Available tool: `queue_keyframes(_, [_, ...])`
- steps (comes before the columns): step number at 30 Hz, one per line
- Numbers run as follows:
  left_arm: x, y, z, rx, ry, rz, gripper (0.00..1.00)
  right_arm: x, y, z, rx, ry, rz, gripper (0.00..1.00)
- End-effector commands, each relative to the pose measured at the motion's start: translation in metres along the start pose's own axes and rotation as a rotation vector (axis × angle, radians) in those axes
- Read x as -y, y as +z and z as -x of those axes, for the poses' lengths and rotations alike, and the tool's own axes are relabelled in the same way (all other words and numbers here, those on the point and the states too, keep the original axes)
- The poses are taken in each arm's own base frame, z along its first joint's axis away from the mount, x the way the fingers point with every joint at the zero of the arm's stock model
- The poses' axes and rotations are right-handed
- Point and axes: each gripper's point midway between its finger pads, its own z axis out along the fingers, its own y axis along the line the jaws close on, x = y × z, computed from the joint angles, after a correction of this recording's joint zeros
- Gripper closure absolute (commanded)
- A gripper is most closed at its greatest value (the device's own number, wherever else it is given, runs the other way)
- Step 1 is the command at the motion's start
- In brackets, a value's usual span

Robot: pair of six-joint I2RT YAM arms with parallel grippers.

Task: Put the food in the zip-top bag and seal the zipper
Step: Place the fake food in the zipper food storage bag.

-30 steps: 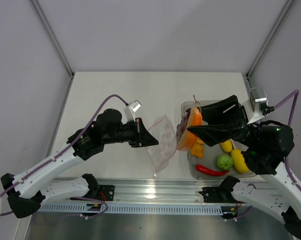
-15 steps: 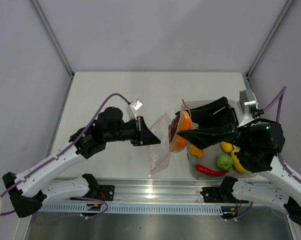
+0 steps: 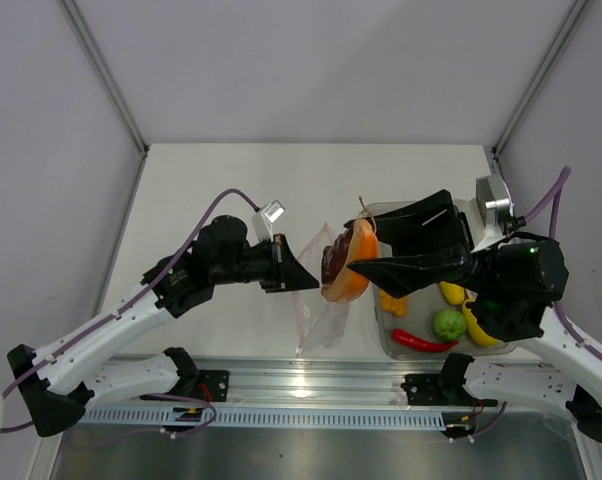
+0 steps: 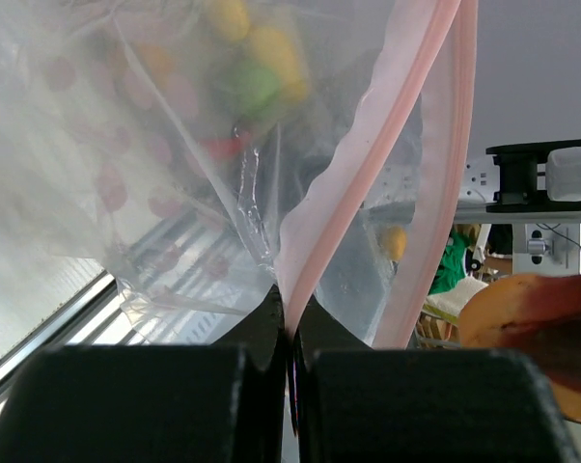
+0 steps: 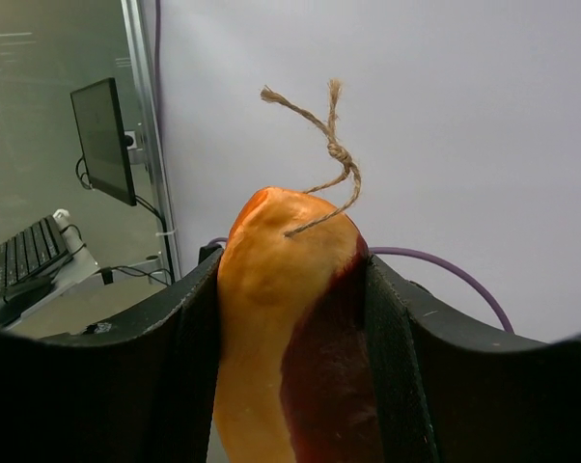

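A white table (image 3: 231,190) sits boxed in by pale grey panels (image 3: 321,70) on slim metal posts (image 3: 103,75), an aluminium rail (image 3: 301,385) along its near edge, while beyond a glass pane (image 5: 40,96) stand a dark monitor (image 5: 102,135) and keyboard (image 5: 20,256).

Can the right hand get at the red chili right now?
Probably not yet: the right hand is full, clamped on the orange-and-dark-red curved toy food. The red toy chili itself lies uncovered.
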Motion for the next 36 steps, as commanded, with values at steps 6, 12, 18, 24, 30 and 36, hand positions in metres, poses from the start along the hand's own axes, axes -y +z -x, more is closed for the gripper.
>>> queue_keyframes(6, [0.006,-0.003,0.006,0.021,0.000,-0.042,0.99,-0.010,0.001,0.029,0.078,-0.060,0.008,1.00])
queue_keyframes(12, [0.015,-0.008,0.010,0.033,0.003,-0.066,1.00,-0.002,0.000,0.019,0.082,-0.053,-0.021,1.00])
queue_keyframes(18, [0.015,-0.008,0.009,0.035,-0.002,-0.070,0.99,0.006,0.005,0.014,0.099,-0.040,-0.059,1.00])
queue_keyframes(24, [0.019,-0.012,0.009,0.040,-0.004,-0.088,0.99,0.021,0.006,-0.005,0.074,-0.048,-0.126,1.00])
queue_keyframes(30, [0.020,-0.016,0.009,0.051,0.000,-0.088,0.99,0.035,-0.005,-0.030,0.033,-0.046,-0.188,1.00])
queue_keyframes(36, [0.015,-0.017,0.007,0.055,-0.005,-0.080,0.99,0.036,-0.022,-0.038,0.014,-0.041,-0.221,0.74])
